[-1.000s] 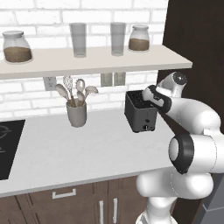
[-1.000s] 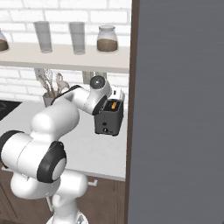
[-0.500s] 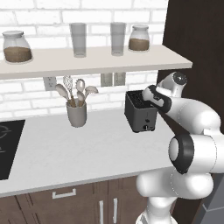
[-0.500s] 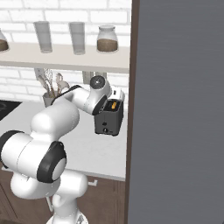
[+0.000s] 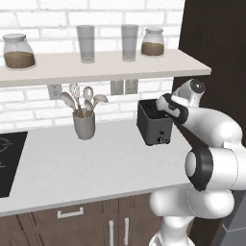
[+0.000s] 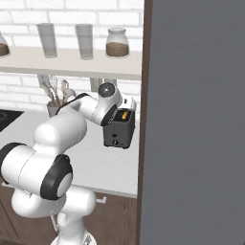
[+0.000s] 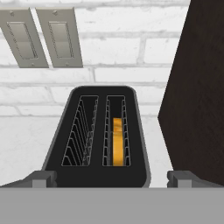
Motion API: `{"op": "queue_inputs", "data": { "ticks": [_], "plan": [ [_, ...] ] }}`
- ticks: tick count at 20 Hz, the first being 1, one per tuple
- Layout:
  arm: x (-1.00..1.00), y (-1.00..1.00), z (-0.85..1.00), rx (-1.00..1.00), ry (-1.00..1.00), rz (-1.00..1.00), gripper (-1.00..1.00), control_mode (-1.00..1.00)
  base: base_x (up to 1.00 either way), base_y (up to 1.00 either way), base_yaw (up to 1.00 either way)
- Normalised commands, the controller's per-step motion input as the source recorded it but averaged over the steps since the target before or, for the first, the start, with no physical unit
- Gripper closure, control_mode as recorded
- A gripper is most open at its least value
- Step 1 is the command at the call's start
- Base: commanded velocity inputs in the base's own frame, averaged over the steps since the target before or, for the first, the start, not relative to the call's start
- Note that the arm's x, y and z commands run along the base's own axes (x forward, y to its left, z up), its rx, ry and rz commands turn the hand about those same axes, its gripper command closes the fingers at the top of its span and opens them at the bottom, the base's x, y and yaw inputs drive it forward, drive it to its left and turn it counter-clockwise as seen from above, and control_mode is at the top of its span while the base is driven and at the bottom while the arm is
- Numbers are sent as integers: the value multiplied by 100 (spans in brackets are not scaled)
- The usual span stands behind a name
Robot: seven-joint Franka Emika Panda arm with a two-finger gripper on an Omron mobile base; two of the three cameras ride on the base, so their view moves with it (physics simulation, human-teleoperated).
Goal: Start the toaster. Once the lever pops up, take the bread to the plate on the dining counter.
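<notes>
Dark grey, the toaster point(image 5: 154, 122) stands on the white worktop point(image 5: 86, 163) by the brick wall in the left base view, with the arm's hand hanging over its top right. From the right base view the bread point(image 6: 123, 115) glows orange in one toaster point(image 6: 119, 131) slot, directly under the hand. Looking down the hand view, the gripper point(image 7: 112, 178) is spread wide, a fingertip point(image 7: 41, 178) on either side of the toaster point(image 7: 101, 175) below, the bread point(image 7: 117, 141) sunk in the right-hand slot between them, below two wall switch plates point(image 7: 43, 37).
</notes>
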Motion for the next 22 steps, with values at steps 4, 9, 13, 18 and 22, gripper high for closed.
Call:
{"op": "queue_inputs", "data": {
  "ticks": [4, 9, 13, 18, 22],
  "plan": [
    [0, 0, 0, 0, 0, 0, -100, -100, 0, 0, 0],
    [0, 0, 0, 0, 0, 0, -100, -100, 0, 0, 0],
    [0, 0, 0, 0, 0, 0, -100, -100, 0, 0, 0],
    [0, 0, 0, 0, 0, 0, -100, -100, 0, 0, 0],
    [0, 0, 0, 0, 0, 0, -100, -100, 0, 0, 0]
  ]
}}
